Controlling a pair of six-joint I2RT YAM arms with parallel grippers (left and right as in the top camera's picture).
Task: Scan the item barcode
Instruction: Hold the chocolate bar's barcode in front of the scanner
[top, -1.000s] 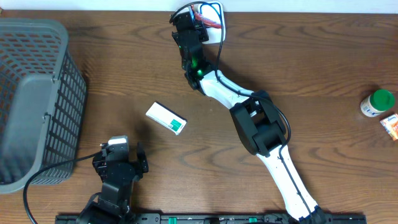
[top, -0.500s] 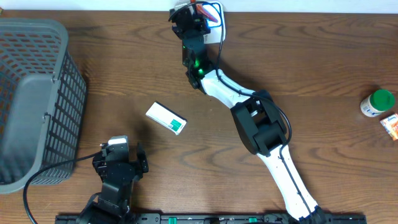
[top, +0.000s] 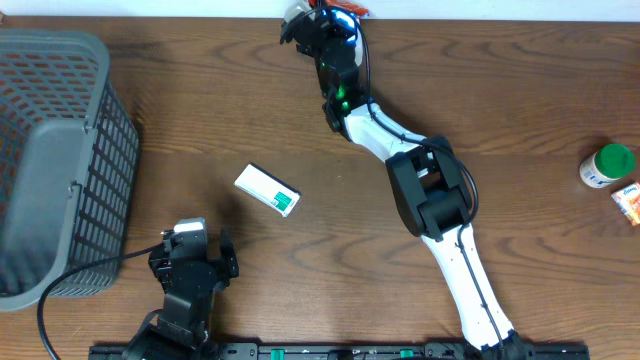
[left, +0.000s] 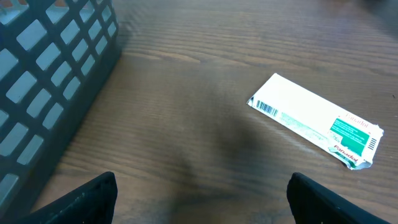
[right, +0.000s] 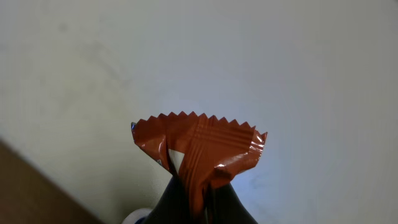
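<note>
- Right now my right pincer (right: 196, 208) is clamped shut on a red-brown wrapper (right: 199, 146). It pinches the lower part, so the zigzag-cut top edge stands up above my fingers.
- From my right wrist, the wrapper shows crimped ribs across its seal and a small white patch lower down on the left. Behind it is a plain pale wall, with a dark strip at the lower left corner.
- From overhead, my right arm (top: 430, 200) reaches across the surface (top: 520, 100) to its far edge. The pincer and wrapper sit at the very top of that view, partly cut off.
- My left pincer (left: 200, 198) stands wide and holds nothing. It sits low over the near left part of the surface, with its two dark fingertips at the bottom corners of the wrist view.
- Ahead of it, a white box (left: 314, 127) with a green end lies flat on the wood, apart from both pincers. A printed barcode is on its narrow long side, near its white end.
- A grey mesh basket (top: 110, 150) stands at the left edge, near my left pincer but not touching it.
- Well apart, at the right edge, stands a green-capped bottle (top: 607, 165). Just beside it is an orange packet (top: 628, 203), cut off by the frame.
</note>
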